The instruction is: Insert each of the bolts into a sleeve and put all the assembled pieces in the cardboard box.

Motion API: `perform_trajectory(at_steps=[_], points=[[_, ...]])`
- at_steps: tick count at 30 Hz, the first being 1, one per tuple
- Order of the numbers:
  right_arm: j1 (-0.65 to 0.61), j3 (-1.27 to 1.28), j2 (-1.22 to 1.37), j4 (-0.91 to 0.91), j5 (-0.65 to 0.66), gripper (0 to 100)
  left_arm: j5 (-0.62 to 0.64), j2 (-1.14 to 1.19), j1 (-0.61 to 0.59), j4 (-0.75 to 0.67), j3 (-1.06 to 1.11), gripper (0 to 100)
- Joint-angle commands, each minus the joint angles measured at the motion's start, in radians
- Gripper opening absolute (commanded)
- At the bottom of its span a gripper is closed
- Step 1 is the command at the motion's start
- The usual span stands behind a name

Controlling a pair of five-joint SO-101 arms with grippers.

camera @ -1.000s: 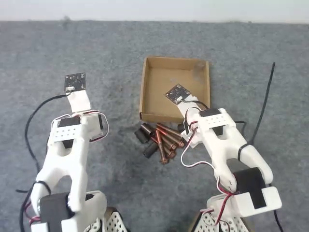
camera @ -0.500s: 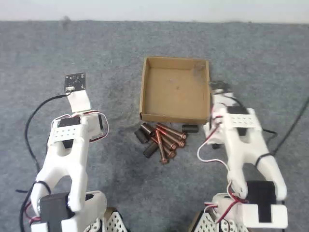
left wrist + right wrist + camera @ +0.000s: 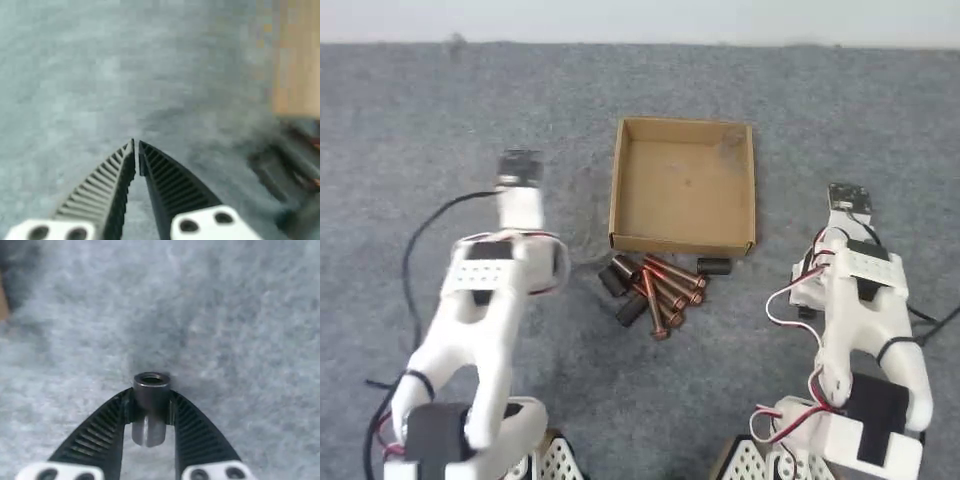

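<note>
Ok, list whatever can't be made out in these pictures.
- High view: the right arm's white wrist bracket covers the right hand and the sleeve it grips.
- High view: the bolts overlap one another, so their count is unsure.
- Left wrist view: the frame edge cuts off the pile next to the cardboard box.
</note>
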Motion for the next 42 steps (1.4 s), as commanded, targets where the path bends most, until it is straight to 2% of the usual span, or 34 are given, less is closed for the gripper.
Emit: perform_trajectory(at_steps=[1,5,8,12,16,22,28,35,42], points=[[0.015,-0.002,-0.038,-0.036,0.032,0.6,-0.158,-0.184,0.207,0.101,-0.038,1],[0.015,0.0,-0.036,-0.047,0.034,0.6,-0.436,-0.304,0.44,0.227,0.007,1],[0.015,0.0,-0.036,-0.047,0.034,0.6,-0.64,-0.365,0.571,0.321,0.05,1],[0.016,0.0,-0.036,-0.047,0.034,0.6,-0.862,-0.396,0.652,0.376,0.104,1],[0.018,0.0,-0.036,-0.045,0.034,0.6,-0.997,-0.396,0.694,0.43,0.108,1],[0.015,0.002,-0.036,-0.044,0.058,0.6,-1.033,-0.394,0.736,0.431,0.064,3],[0.013,0.002,-0.036,-0.041,0.075,0.6,-1.031,-0.305,0.72,0.404,-0.024,18],[0.013,0.002,-0.036,-0.047,0.075,0.6,-1.054,-0.008,0.713,0.295,-0.147,19],[0.012,0.002,-0.036,-0.047,0.077,0.6,-1.062,0.203,0.657,0.285,-0.277,19]])
